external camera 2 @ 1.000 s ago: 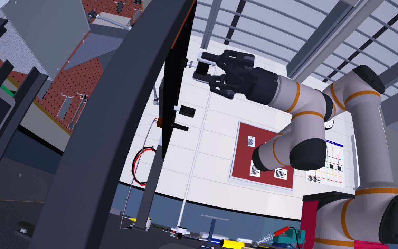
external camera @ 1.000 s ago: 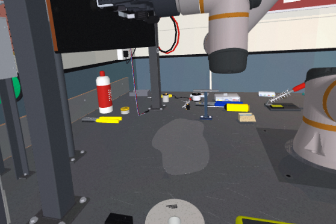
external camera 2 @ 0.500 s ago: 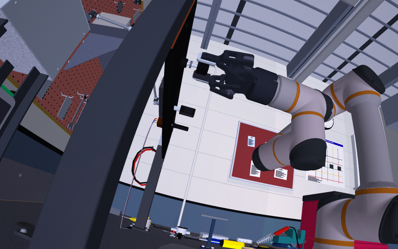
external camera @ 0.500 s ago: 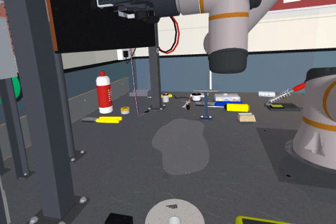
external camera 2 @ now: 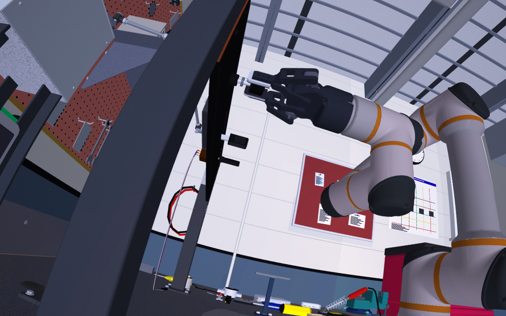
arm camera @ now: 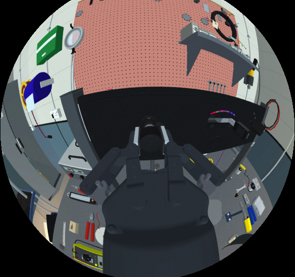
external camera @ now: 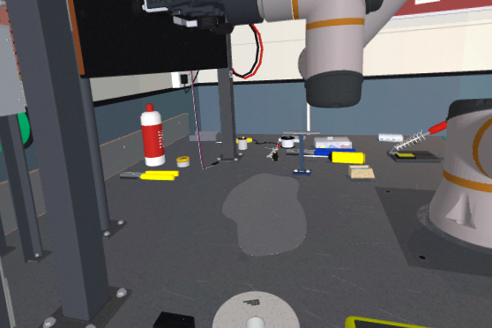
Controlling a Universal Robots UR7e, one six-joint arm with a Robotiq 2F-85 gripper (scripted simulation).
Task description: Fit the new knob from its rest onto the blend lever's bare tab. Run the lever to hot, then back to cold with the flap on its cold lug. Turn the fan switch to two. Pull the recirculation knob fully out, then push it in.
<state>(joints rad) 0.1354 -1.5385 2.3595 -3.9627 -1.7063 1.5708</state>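
Observation:
The dark round recirculation knob (arm camera: 150, 140) stands out from the black control panel (arm camera: 170, 114) on a short pale stem (external camera 2: 241, 81). The knob sits high on the panel's left half, and my gripper (arm camera: 150, 136) reaches level at it from the bench side. Further right on the panel the blend lever with its black knob (arm camera: 242, 130) sticks out below a coloured arc, with another small black control (external camera 2: 229, 161) under it. The gripper (external camera: 152, 4) is clamped on the recirculation knob.
The panel's dark frame post (external camera: 57, 133) rises close on the left, with a second post (external camera: 227, 111) behind. A wall shelf (arm camera: 217, 50) hangs above the panel. On the bench lie a red bottle (external camera: 152, 135), yellow tools (external camera: 161, 175), a small stand (external camera: 301, 153) and a soldering iron (external camera: 419, 139).

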